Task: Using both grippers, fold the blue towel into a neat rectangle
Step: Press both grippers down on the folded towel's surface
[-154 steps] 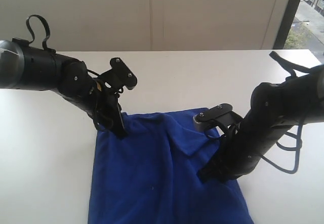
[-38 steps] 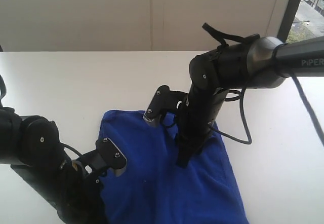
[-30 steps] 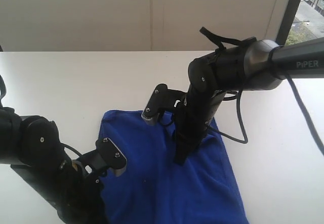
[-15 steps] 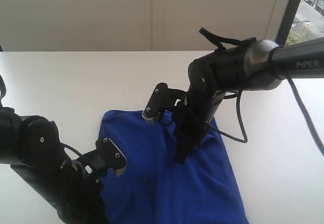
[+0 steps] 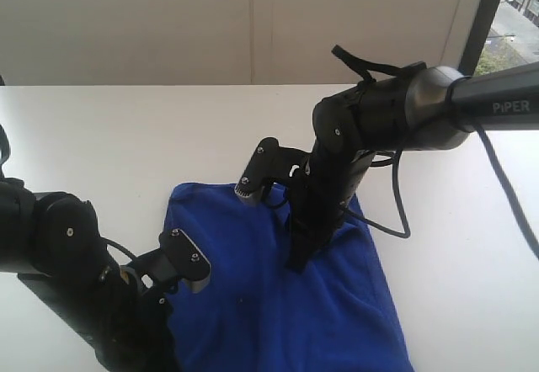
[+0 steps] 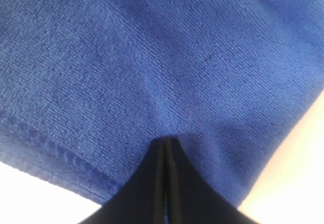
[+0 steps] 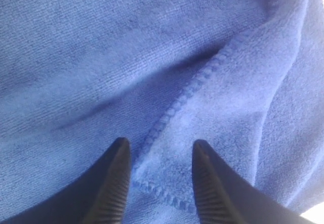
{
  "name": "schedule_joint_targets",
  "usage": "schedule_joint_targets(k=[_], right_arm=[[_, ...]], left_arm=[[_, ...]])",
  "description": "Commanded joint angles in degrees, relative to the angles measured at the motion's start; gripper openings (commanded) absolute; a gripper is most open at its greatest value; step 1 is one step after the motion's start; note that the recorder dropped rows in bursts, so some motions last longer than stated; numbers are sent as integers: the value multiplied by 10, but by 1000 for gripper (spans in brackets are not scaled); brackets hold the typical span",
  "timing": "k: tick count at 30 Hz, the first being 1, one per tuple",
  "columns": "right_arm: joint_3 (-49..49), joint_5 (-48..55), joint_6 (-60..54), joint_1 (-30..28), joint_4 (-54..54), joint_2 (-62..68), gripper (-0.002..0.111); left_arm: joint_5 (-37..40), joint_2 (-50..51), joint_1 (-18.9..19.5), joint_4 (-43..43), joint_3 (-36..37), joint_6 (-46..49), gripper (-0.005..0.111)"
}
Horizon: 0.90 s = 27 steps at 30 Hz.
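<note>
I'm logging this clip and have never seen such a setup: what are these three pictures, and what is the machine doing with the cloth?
This is a two-armed robot working at a white table. The wide picture comes from a camera off the arms. The two close-ups come from a camera on each wrist, looking along that arm's fingers. A blue towel lies on the table, with one layer lapped over another. The left gripper is shut, its tips at the cloth near a hemmed edge; whether it pinches any cloth cannot be seen. The right gripper is open, pointing down over a stitched hem and holding nothing.

Exterior view high over table (image 5: 168, 128); wrist views close above blue towel (image 6: 152, 57)
</note>
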Motion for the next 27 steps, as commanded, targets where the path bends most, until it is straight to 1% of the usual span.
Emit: schedule_joint_targets(k=[1, 4, 11, 20, 23, 25, 27], right_arm=[[-1, 1, 2, 1, 3, 0, 38], [0, 0, 4, 1, 3, 0, 35], [19, -22, 13, 1, 0, 0, 34], [21, -19, 17, 1, -4, 0, 32], [21, -25, 37, 1, -34, 0, 24], [21, -30, 69, 1, -74, 0, 18], [21, -32, 113, 1, -129, 0, 17]], left_arm=[[10, -3, -3, -6, 6, -4, 0], [10, -3, -3, -6, 6, -4, 0], [9, -3, -3, -6, 6, -4, 0], [8, -3, -3, -6, 6, -4, 0], [8, -3, -3, -6, 6, -4, 0], [8, -3, -3, -6, 6, -4, 0], [8, -3, -3, -7, 6, -4, 0]])
